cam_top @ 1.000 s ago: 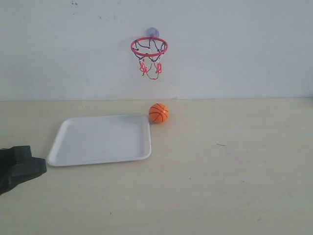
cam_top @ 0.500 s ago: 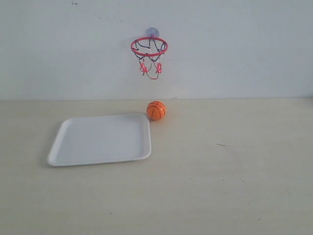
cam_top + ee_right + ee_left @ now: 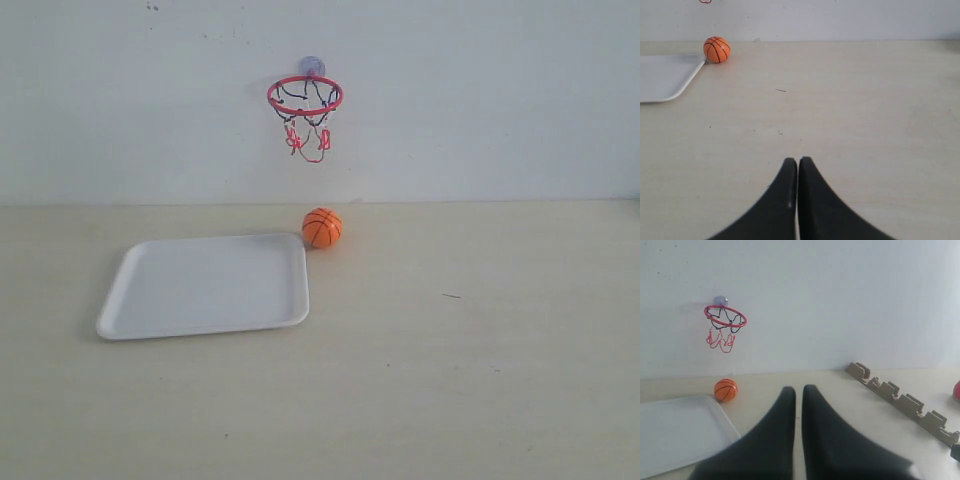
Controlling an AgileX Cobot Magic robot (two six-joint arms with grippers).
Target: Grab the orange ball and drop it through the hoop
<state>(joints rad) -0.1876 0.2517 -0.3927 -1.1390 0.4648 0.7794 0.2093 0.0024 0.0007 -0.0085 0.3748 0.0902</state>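
Item: orange ball (image 3: 322, 228), a toy basketball with black seams, resting on the table (image 3: 450, 380) just above centre frame in the exterior view. It sits just beside the upper right corner of the white tray (image 3: 200, 285) and below the hoop (image 3: 305, 95), whose red ring and net are fixed to the wall at upper centre. Change noted: a second ago a dark gripper sat at the lower left edge of the exterior view; it is gone now, and the ball has shifted only slightly by the tray corner. Judgement: the ball lies free and ungrasped, and the arm has drawn back, so the work looks finished. Left gripper (image 3: 798, 390): fingers all but together, a thin slit between, holding nothing. Right gripper (image 3: 798, 161): fingers pressed together, empty, well apart from the ball. Markings: no brand, label or legible writing on any item.
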